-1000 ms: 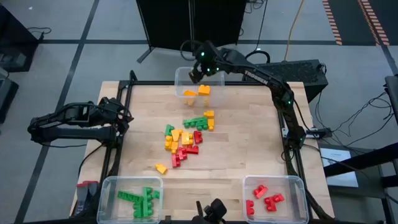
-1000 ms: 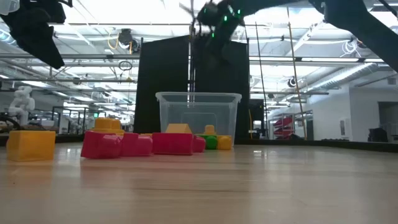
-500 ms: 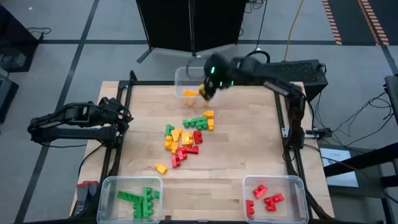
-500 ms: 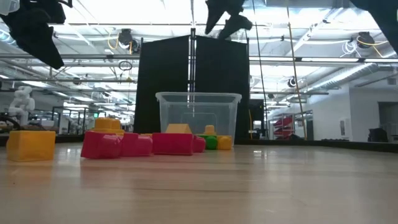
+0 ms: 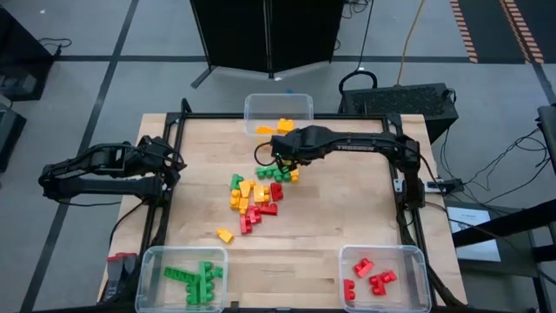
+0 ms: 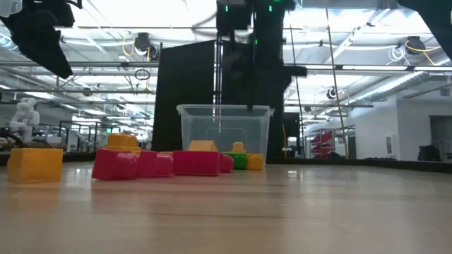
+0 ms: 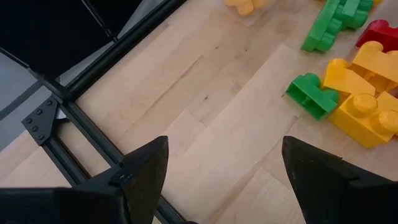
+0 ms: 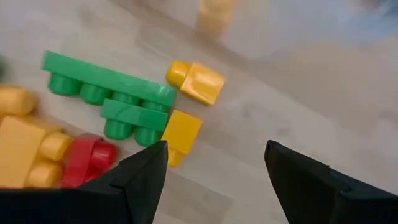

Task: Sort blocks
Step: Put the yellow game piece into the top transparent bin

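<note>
Pale wooden bench (image 5: pixel 347 217) with a black frame carries all items. The right arm's dark gripper (image 5: pixel 280 149) reaches across the far half of the bench and hangs over the far edge of the loose pile; its jaws are spread and empty, with a long green studded plastic brick (image 8: pixel 109 84) and two small yellow ones below them. The left arm's dark gripper (image 5: pixel 174 163) waits at the left bench edge, jaws spread wide, nothing between them.

Three clear plastic rectangular bins: far centre (image 5: pixel 300 103) holds yellow-orange bricks, near left (image 5: pixel 149 261) green, near right (image 5: pixel 415 261) red.

The unsorted small studded plastic toy blocks (image 5: pixel 256 196), green, red and yellow-orange, lie mid-bench; one yellow brick (image 5: pixel 225 235) sits apart, nearer the green bin.
</note>
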